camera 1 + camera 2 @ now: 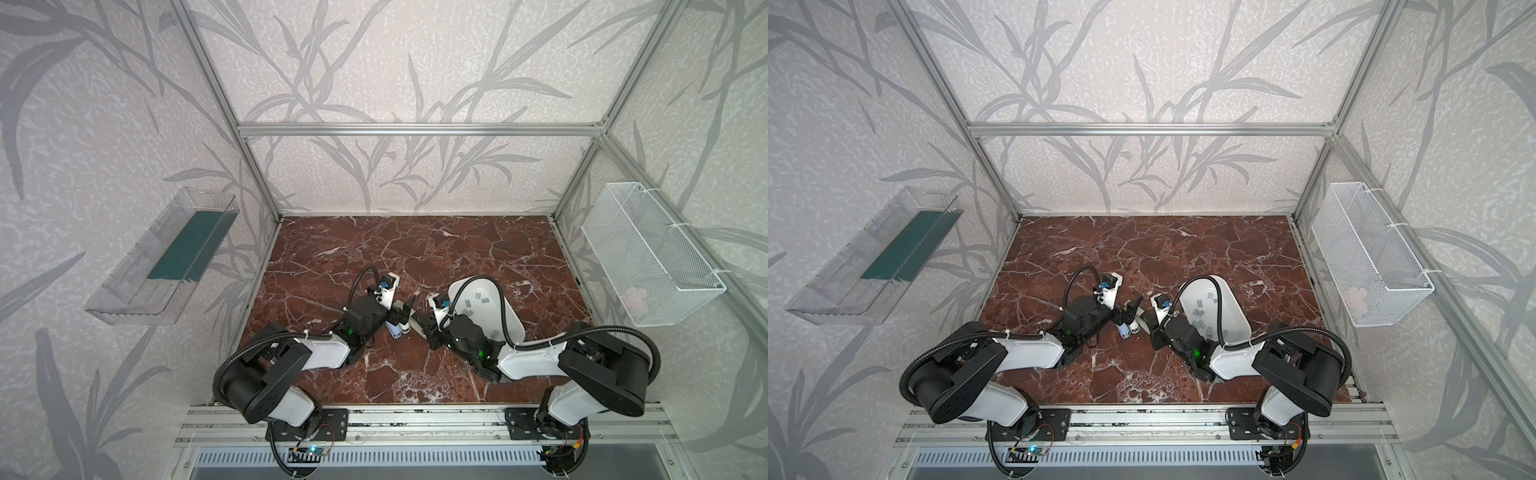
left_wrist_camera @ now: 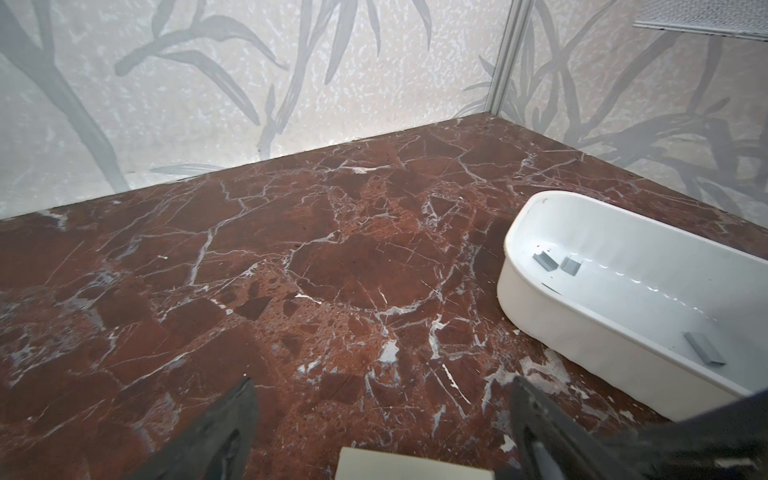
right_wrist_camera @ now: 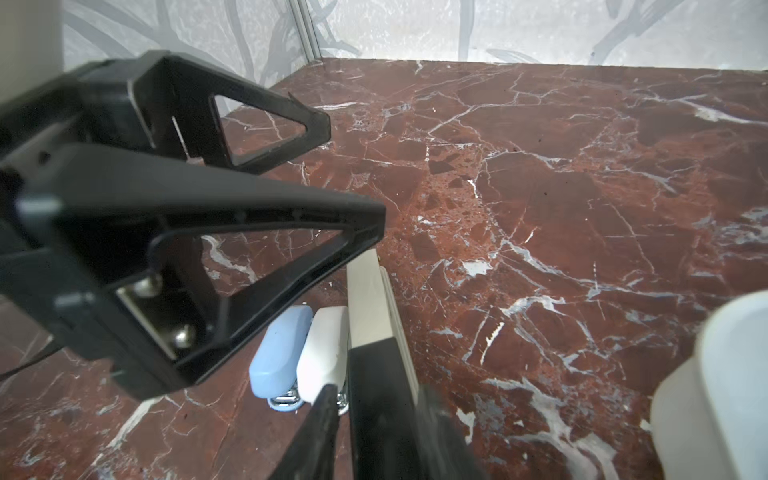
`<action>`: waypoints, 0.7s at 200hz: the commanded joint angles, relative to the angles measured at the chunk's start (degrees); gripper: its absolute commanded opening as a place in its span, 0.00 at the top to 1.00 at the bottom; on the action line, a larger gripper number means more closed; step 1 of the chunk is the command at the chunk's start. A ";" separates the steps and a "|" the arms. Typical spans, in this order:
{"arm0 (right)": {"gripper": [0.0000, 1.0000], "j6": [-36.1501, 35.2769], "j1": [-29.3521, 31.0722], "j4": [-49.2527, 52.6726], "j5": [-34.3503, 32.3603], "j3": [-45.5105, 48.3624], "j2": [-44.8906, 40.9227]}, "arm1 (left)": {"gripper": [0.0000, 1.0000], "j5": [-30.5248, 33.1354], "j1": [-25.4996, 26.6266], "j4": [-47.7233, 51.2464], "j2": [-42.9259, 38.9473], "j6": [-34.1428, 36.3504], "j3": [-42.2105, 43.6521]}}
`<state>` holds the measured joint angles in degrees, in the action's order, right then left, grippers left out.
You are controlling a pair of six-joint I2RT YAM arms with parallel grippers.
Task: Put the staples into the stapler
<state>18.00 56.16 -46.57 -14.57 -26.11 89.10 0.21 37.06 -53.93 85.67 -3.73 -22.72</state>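
Right wrist view: the right end effector (image 3: 378,392) has its jaws drawn narrow on the black end of the long stapler (image 3: 365,299), with one finger against each side.
Left side: the left end effector (image 3: 351,168) is spread wide and grips nothing. Its tips hang over the long stapler's cream end.
Left wrist view: the cream end shows between the two spread fingers (image 2: 232,419). Whether they touch it cannot be told.
Stapler position: the long stapler lies flat on the surface (image 1: 415,257) near the middle. In both top views it runs from 10 o'clock to 4 o'clock. Whether its magazine is open cannot be told.
Neighbours: the blue stapler (image 3: 280,353) and the white stapler (image 3: 324,345) lie side by side, just beside the long stapler on its 7 o'clock side.
Task items: the staples (image 2: 545,261) are loose grey strips scattered on the floor of the tray (image 2: 536,303).
Tray position: white and oval, at 3 o'clock of the long stapler. In both top views it is partly covered by the right arm (image 1: 528,357).
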 commanded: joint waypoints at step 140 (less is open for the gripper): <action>0.83 2.26 1.30 1.75 -2.98 -3.14 12.12 | 0.06 -1.43 0.22 -1.91 10.68 -3.23 -4.01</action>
<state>19.05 56.38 -48.80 -17.23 -30.37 98.26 -0.32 37.08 -52.31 94.52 -6.24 -26.11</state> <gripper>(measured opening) 0.172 0.941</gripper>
